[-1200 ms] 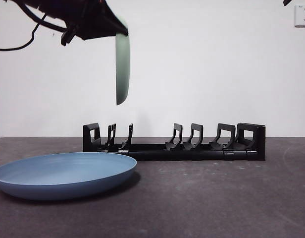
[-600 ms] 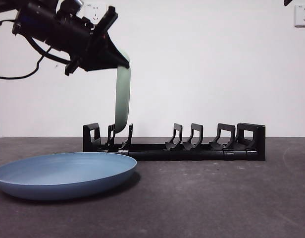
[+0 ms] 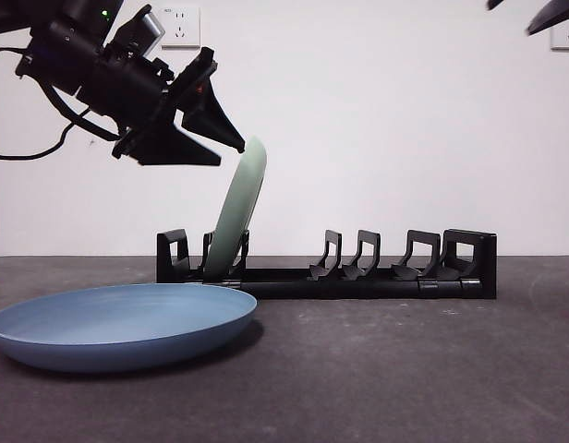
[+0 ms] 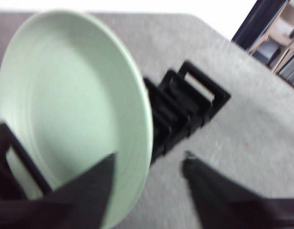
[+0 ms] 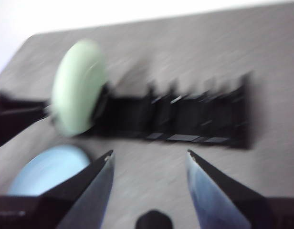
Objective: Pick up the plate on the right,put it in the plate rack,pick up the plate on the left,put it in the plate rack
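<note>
Nearest the front camera lies the blue plate [image 3: 118, 325], flat on the dark table [image 3: 405, 369], just ahead of the rack's end that holds the other plate and overlapping it in that view. Behind it runs the plate rack [image 3: 358, 268], a long black row of upright holders with blocky ends. A pale green plate [image 3: 236, 214] stands on edge in a slot near that same end, leaning with its top rim tipped toward the rack's far end; the remaining holders along the row [image 3: 423, 254] carry nothing. A white wall socket [image 3: 180, 26] sits on the wall above. The left gripper [image 3: 224, 138] comes in from the upper side of the front view, angled downward, its black jaws spread apart just left of the green plate's top rim; whether a jaw touches the rim is hard to tell, since the left wrist view [image 4: 147, 167] is blurred. The right gripper [image 5: 149, 160] hangs high over the table, jaws wide and holding nothing, looking down on the rack [image 5: 185, 119] and both plates.
</note>
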